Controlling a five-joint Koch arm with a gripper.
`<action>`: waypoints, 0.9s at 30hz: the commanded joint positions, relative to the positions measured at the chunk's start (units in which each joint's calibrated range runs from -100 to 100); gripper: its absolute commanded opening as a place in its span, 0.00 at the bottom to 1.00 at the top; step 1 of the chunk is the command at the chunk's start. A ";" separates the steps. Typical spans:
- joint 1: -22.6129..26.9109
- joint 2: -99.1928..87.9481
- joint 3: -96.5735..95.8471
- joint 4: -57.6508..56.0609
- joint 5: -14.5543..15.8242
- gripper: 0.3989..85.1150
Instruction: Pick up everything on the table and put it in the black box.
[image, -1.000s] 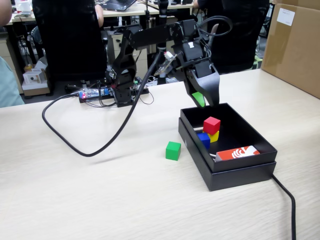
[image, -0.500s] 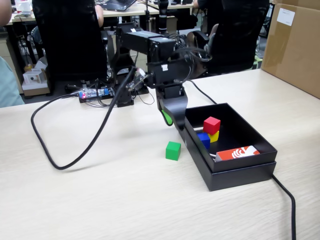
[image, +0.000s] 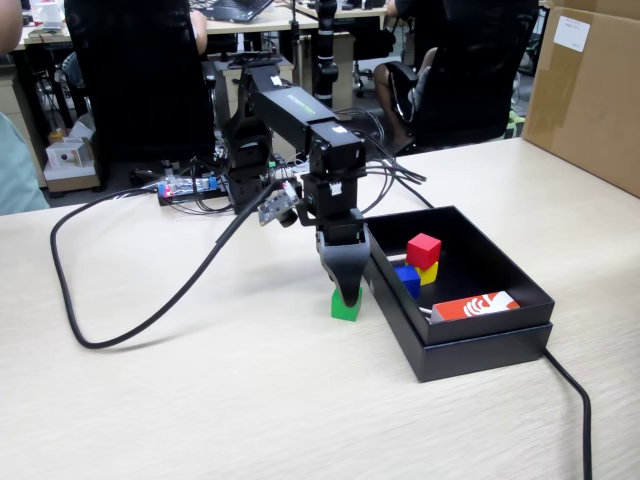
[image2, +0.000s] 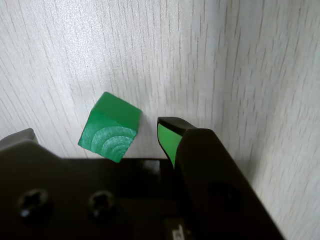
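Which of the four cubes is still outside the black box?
The green cube, on the table directly under the gripper. The red cube, yellow cube and blue cube lie inside the black box.

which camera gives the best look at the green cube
The wrist view: the green cube looks larger there, lying on the table between the open gripper jaws, its top and side faces clear. In the fixed view the green cube is small, its upper part hidden behind the gripper.
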 joint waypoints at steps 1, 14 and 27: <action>0.15 1.03 5.04 -0.21 0.24 0.52; -0.44 1.26 6.76 -0.21 0.10 0.15; 5.62 -19.28 19.54 -0.38 -5.71 0.15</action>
